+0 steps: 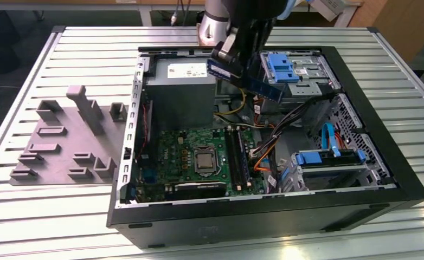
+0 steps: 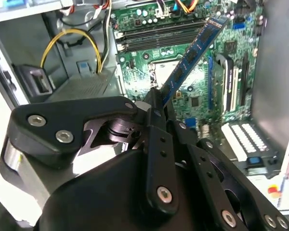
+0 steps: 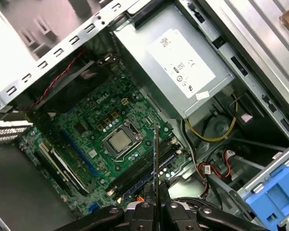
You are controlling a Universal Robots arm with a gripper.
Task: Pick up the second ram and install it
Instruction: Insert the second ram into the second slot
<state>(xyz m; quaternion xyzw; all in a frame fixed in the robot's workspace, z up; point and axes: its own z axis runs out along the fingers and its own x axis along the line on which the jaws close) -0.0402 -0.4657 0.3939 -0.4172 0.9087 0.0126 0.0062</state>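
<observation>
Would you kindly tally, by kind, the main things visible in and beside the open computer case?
Second ram, held in the gripper above the case: 1
Green motherboard: 1
Grey power supply: 1
Blue drive brackets: 2
Grey parts fixture beside the case: 1
Total: 6

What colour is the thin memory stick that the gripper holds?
The thin flat memory stick is blue with dark chips, held by the gripper; the second wrist view shows it best.

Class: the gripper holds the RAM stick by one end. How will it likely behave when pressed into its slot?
The second ram juts straight from the gripper, so probably stiff. Thin and edge-on in the first wrist view, it likely tolerates little sideways force. Its exposed chips suggest fragility.
</observation>
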